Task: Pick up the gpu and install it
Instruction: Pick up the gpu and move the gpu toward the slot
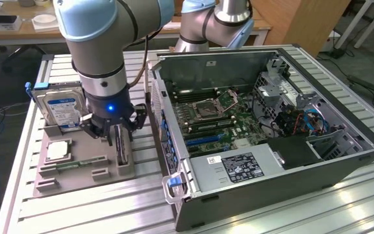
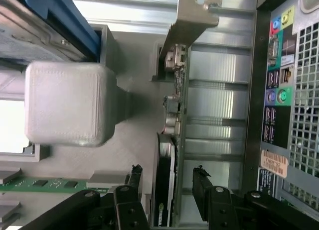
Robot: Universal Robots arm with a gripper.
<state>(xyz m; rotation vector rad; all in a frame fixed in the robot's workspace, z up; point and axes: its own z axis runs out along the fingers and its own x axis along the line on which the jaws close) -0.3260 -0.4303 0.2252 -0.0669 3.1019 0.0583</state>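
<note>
The gpu [image 1: 123, 155] stands on its edge in a slot of the grey fixture tray [image 1: 76, 181], at the exterior view's left of the computer case. In the wrist view the gpu [image 2: 178, 115] shows edge-on: thin green card, black cooler on one face, silver bracket [image 2: 192, 16] at the far end. My gripper [image 1: 121, 139] hangs directly over it, open. Its black fingers [image 2: 134, 190] straddle the card near the cooler end, with a small gap showing on each side. My gripper [image 2: 167, 182] holds nothing.
The open computer case [image 1: 258, 131] lies right beside the tray, its motherboard [image 1: 213, 122] exposed and its rear port panel [image 2: 279, 90] close to the card. On the tray are a hard drive [image 1: 60, 109], a CPU [image 1: 57, 150] and a memory stick [image 1: 76, 164].
</note>
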